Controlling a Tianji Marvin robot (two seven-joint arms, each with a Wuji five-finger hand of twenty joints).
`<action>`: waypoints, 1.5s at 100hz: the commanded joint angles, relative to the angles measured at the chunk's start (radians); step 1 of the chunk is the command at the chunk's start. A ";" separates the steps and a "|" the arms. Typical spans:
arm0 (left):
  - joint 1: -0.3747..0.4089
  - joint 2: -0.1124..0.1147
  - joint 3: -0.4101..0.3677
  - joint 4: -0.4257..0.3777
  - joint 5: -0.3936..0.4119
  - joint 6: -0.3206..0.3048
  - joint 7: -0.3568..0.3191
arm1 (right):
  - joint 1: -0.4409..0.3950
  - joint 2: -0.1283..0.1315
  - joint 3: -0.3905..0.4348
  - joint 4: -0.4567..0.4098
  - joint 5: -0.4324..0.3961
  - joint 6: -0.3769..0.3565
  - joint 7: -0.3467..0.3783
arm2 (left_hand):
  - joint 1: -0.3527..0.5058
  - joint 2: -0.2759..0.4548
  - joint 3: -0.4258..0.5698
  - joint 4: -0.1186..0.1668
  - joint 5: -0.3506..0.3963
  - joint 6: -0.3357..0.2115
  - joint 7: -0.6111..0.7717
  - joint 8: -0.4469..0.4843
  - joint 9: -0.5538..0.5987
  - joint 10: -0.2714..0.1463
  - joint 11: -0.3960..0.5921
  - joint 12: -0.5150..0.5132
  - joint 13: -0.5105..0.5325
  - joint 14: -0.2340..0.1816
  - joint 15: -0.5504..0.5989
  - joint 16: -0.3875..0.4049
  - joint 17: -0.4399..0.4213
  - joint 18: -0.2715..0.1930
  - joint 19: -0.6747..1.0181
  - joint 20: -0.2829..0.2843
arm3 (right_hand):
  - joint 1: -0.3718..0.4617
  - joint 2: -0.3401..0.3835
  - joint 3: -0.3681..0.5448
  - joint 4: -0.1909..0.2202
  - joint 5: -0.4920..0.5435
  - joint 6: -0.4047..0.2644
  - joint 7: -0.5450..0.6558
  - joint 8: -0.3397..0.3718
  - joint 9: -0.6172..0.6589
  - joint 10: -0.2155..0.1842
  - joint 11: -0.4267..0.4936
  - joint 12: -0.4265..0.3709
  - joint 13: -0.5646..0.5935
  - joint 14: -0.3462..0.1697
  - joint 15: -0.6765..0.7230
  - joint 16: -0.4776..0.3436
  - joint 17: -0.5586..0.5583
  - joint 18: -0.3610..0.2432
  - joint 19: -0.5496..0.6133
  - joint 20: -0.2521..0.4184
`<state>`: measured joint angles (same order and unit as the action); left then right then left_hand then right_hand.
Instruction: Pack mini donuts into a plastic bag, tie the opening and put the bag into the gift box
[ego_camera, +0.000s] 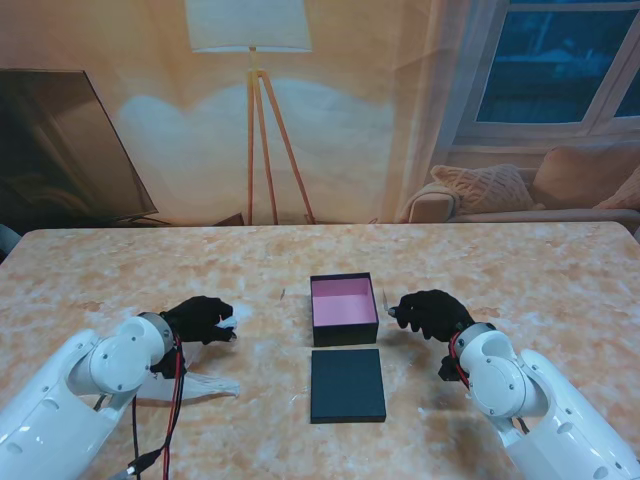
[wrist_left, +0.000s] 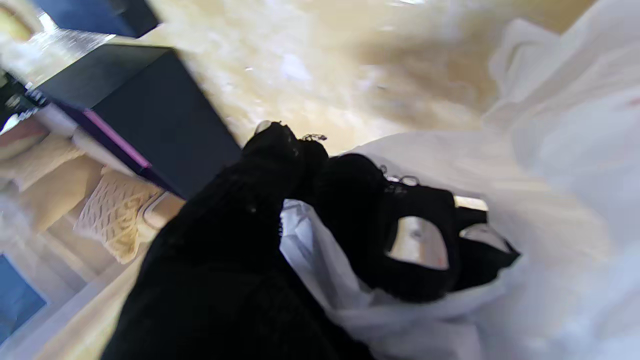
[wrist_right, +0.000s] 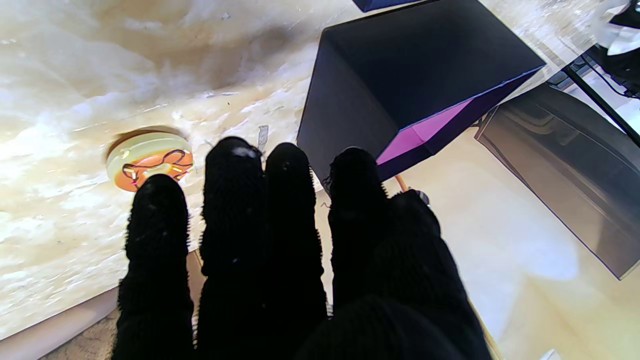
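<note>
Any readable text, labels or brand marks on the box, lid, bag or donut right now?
None readable on any of them.
Black gift box with pink lining: plain.
Flat black lid: plain.
White plastic bag: blurred, no print visible.
Orange-iced mini donut: icing squiggles only.

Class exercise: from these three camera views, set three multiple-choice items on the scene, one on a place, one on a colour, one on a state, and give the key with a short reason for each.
1. Where does the lid lie relative to the gift box?
A. nearer to me
B. farther from me
C. on top of it

2. What colour is the box's inside?
A. green
B. pink
C. white

3. What is the left hand doing?
A. resting open
B. pressing the lid
C. gripping the plastic bag

Key: 1 A, the stand view shows the lid flat on the table, nearer to me. 2 B, pink lining shows. 3 C, fingers pinch white film.
</note>
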<state>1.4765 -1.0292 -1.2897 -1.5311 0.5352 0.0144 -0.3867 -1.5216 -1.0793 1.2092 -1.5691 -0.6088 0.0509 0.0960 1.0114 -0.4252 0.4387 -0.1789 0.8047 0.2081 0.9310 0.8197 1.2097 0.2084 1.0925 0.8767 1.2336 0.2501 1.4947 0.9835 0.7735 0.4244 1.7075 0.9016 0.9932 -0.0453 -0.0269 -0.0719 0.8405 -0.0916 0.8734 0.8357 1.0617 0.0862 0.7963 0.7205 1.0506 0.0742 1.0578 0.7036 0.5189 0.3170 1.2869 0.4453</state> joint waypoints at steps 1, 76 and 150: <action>0.011 -0.004 -0.005 -0.022 -0.013 0.014 -0.021 | -0.010 -0.007 0.001 -0.002 -0.003 0.000 0.010 | 0.053 0.056 -0.005 0.012 0.030 -0.002 0.004 -0.007 0.020 0.041 0.021 0.009 0.032 -0.001 0.072 -0.013 0.051 -0.027 0.123 -0.020 | 0.048 -0.001 0.002 -0.011 0.017 -0.023 0.006 -0.002 -0.007 0.004 0.008 -0.008 0.008 -0.005 0.011 -0.018 -0.002 0.012 0.005 0.008; 0.036 -0.007 -0.026 -0.268 -0.359 0.269 -0.135 | -0.023 -0.008 0.017 -0.007 -0.009 -0.004 -0.001 | 0.216 0.171 -0.173 0.103 -0.116 0.043 -0.098 -0.025 -0.141 0.042 -0.085 -0.065 0.030 -0.080 -0.027 -0.007 0.246 -0.290 0.337 -0.164 | 0.048 -0.002 0.002 -0.010 0.018 -0.023 0.005 -0.004 -0.007 0.007 0.008 -0.008 0.009 -0.006 0.012 -0.018 -0.003 0.013 0.005 0.007; -0.113 -0.070 0.126 -0.402 -0.600 0.734 0.037 | -0.041 -0.011 0.039 -0.018 -0.013 -0.008 -0.024 | 0.280 0.263 -0.225 0.107 -0.250 0.048 -0.054 0.066 -0.251 0.067 -0.125 -0.090 -0.055 -0.028 -0.248 0.011 0.105 -0.210 0.125 -0.118 | 0.048 0.000 0.002 -0.010 0.019 -0.022 0.005 -0.004 -0.007 0.008 0.008 -0.008 0.009 -0.005 0.013 -0.017 -0.004 0.014 0.006 0.007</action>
<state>1.3721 -1.0731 -1.1754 -1.9097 -0.0592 0.7314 -0.3702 -1.5497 -1.0832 1.2486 -1.5811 -0.6191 0.0480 0.0632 1.2348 -0.1997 0.1963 -0.1018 0.5920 0.2905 0.8465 0.8594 0.9856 0.2641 0.9648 0.7832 1.1877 0.1944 1.2601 0.9699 0.8903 0.2483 1.8054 0.7586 0.9932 -0.0454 -0.0269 -0.0719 0.8406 -0.0916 0.8734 0.8357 1.0617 0.0862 0.7963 0.7202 1.0506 0.0742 1.0578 0.7036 0.5189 0.3170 1.2869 0.4452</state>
